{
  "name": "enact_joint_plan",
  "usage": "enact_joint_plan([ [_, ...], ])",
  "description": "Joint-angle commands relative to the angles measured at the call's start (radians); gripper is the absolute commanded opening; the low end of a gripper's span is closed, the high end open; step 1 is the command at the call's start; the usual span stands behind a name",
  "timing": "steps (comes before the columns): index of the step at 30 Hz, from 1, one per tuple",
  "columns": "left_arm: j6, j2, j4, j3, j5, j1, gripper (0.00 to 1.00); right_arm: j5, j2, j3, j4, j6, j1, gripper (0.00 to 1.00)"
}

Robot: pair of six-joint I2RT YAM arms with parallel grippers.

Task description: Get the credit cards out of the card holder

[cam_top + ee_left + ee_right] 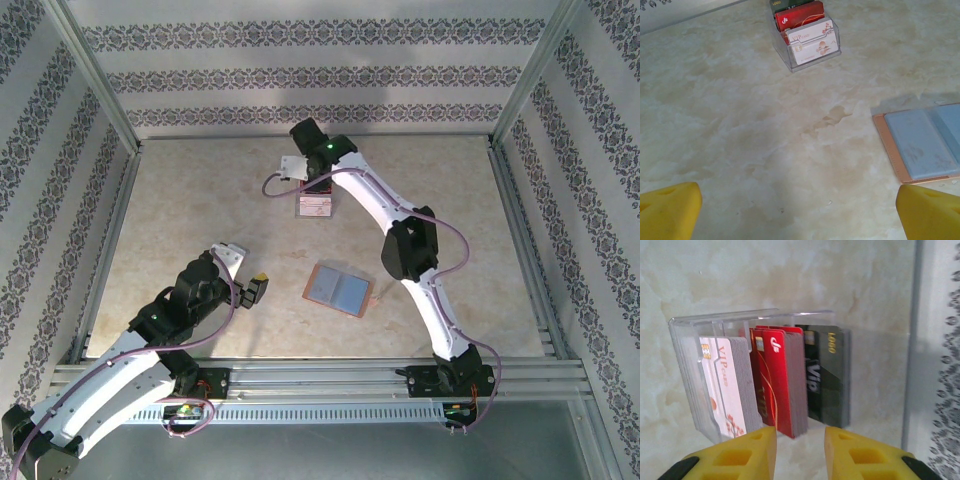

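The card holder (pixel 340 290), a small flat bifold wallet with a salmon-pink edge and a grey-blue inside, lies opened flat on the pale marbled table (pixel 200 200), right of centre, between the two arms. Whether its pockets contain anything cannot be told.

The credit cards (pixel 782 385), thin flat plastic rectangles, stand on edge in a clear plastic stand (pixel 685 365) at the far centre of the table, well apart from the card holder. They are grouped by colour: white, red, dark.

The right gripper (pixel 800 452) is positioned at the stand. Its yellow fingers (pixel 735 457) are parted by a narrow gap with nothing between them, and the red group's edge lies just beyond that gap.

The left gripper (pixel 800 215) is near the left side of the card holder, fingers spread wide, holding nothing
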State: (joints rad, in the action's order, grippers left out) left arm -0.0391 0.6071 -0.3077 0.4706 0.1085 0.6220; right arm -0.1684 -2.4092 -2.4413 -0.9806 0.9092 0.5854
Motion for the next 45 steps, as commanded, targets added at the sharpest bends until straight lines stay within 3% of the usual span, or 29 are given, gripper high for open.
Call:
enact_joint_plan([
  [1, -0.04, -0.004, 0.015, 0.022, -0.008, 0.006, 1.0, 0.017, 0.114, 0.033, -0.013, -0.082, 0.013, 0.33],
  [8, -0.102, 0.025, 0.017, 0.05, -0.047, 0.006, 1.0, 0.028, 0.308, 0.214, 0.012, -0.252, 0.019, 0.41],
  [20, -0.247, 0.124, -0.006, 0.123, -0.119, 0.005, 0.93, 0.025, 0.854, 0.855, 0.28, -0.592, 0.043, 0.58],
  [25, -0.313, 0.14, 0.025, 0.117, -0.149, 0.005, 0.9, 0.027, 1.1, 1.139, 0.39, -0.74, 0.022, 0.69],
  [35, -0.436, 0.211, 0.056, 0.117, -0.244, 0.004, 0.82, 0.11, 1.481, 1.502, 0.415, -0.957, -0.082, 0.92],
  [38, -0.473, 0.26, 0.069, 0.133, -0.29, 0.006, 0.78, 0.16, 1.57, 1.588, 0.409, -1.033, -0.116, 0.98],
  [45, -0.559, 0.438, 0.091, 0.191, -0.407, 0.007, 0.61, 0.296, 1.658, 1.748, 0.41, -1.206, -0.163, 0.97],
])
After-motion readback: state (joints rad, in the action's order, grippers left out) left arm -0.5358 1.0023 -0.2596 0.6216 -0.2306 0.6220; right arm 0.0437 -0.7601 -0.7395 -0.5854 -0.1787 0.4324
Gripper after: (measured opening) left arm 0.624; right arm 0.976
